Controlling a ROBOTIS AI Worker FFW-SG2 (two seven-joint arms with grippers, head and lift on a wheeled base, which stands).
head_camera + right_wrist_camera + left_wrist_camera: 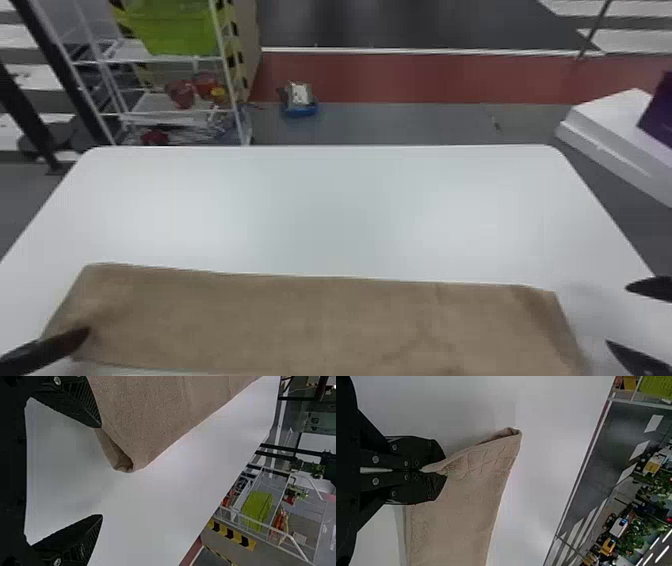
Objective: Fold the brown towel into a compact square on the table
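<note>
Brown towel lies as long layered strip across near part of white worktop, ends toward worktop's left and right edges, presumably so each arm has one end in reach. Left gripper pinches towel's near left corner between pressed-together fingers, likely to carry that end inward. Right gripper spread wide just beside right end, nothing between fingers; probably placed to take or steady corner. Compact square still needs crosswise folds.

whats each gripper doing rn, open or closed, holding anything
Left gripper: closed on the left end of the brown towel.
Right gripper: open, holding nothing, near the towel's right end.
</note>
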